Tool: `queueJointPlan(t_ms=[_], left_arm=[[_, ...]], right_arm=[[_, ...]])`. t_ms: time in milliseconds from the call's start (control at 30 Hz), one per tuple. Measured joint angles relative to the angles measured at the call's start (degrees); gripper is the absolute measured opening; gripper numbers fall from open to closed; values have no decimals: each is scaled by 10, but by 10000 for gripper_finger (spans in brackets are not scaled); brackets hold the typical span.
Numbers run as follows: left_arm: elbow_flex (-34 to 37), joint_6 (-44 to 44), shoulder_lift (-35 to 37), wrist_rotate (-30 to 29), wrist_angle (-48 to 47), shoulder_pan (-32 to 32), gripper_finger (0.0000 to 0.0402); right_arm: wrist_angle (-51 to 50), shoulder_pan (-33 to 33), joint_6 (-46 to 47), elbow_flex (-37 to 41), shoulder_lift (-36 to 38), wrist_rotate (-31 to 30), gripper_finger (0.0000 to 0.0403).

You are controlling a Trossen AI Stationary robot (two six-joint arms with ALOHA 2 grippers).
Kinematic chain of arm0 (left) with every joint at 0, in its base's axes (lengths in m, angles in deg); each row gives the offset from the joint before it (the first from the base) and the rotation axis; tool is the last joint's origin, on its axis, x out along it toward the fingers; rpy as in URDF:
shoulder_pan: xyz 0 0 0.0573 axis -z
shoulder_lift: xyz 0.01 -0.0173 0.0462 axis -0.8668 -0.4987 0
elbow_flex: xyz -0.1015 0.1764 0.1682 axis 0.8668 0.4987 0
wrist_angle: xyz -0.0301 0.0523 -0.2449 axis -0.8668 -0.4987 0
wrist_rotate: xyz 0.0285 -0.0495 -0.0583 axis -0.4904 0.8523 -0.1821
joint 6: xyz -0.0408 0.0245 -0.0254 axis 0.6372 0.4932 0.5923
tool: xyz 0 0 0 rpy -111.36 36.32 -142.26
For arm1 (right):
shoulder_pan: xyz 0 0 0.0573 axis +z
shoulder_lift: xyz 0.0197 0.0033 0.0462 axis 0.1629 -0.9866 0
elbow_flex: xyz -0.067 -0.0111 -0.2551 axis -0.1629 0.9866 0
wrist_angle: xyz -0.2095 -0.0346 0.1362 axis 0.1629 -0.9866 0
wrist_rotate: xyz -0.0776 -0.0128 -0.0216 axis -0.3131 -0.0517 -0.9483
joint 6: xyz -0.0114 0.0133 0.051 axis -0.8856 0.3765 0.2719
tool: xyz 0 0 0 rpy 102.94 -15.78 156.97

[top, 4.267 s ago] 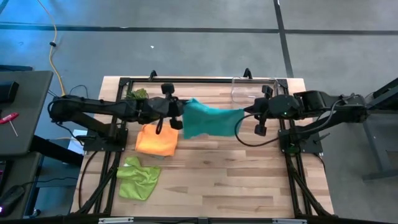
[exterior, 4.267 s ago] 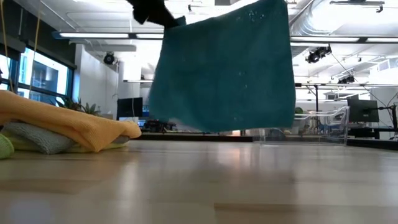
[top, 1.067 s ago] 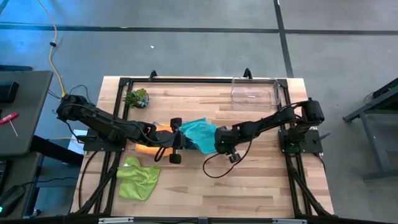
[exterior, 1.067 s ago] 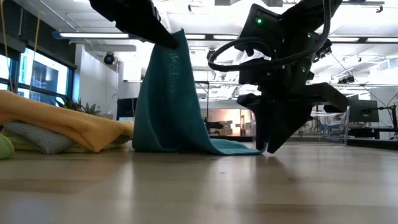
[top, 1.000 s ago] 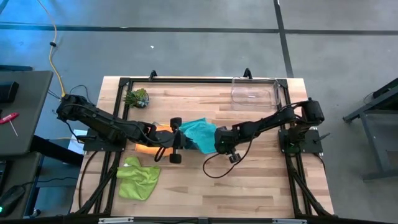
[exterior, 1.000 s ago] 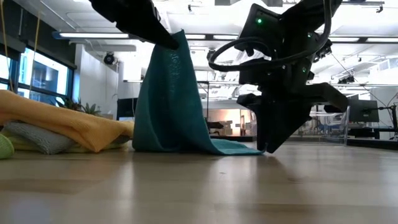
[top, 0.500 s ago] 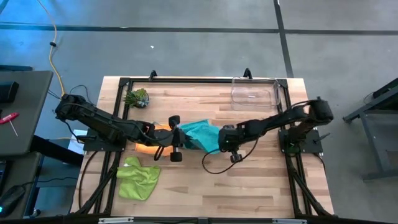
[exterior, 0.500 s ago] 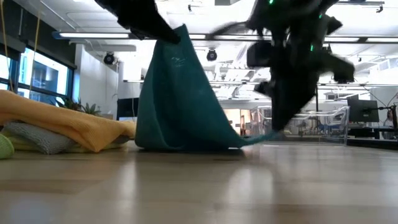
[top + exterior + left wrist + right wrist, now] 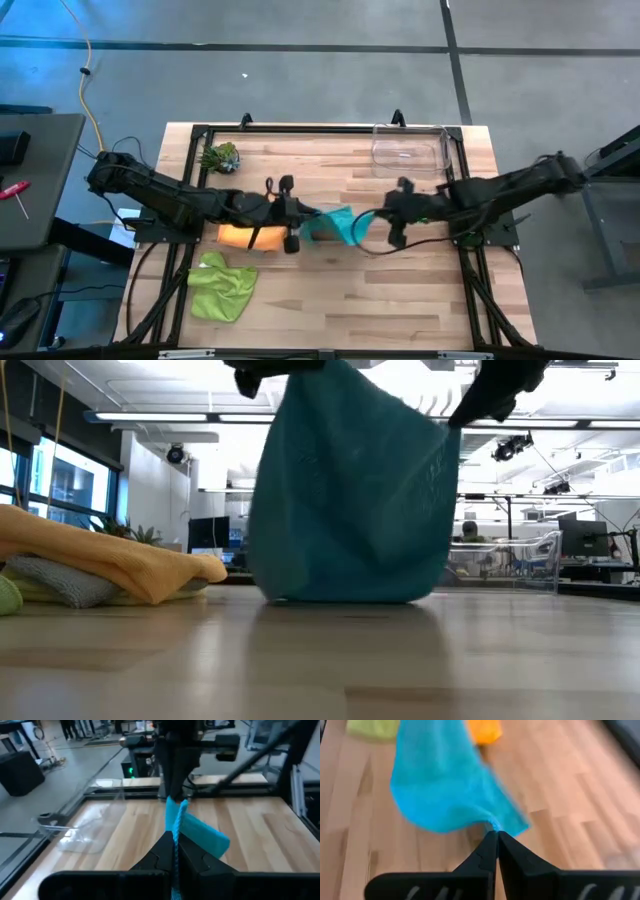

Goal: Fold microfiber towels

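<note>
A clear plastic bin (image 9: 409,149) sits at the far right corner of the wooden bench (image 9: 400,290). A small green spiky plant (image 9: 220,157) lies near the far left corner.

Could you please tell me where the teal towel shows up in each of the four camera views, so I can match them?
High view: teal towel at table centre, strung between the left gripper and right gripper.
Low view: it hangs mid-picture, bottom edge at the tabletop.
Left wrist view: pinched edge-on between the fingers.
Right wrist view: it spreads beyond the closed fingers.
Shared landmark: the orange towel, also at and.
</note>
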Motion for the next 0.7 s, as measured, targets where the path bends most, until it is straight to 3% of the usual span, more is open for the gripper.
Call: queueJointPlan(t_ms=[300, 700], left_arm=[[-73, -54, -12, 25, -60, -66, 0], [-77, -86, -18, 34, -76, -108, 0]], right_arm=[[-40, 2, 12, 0, 84, -64, 0], [-35, -45, -45, 0, 140, -75, 0]])
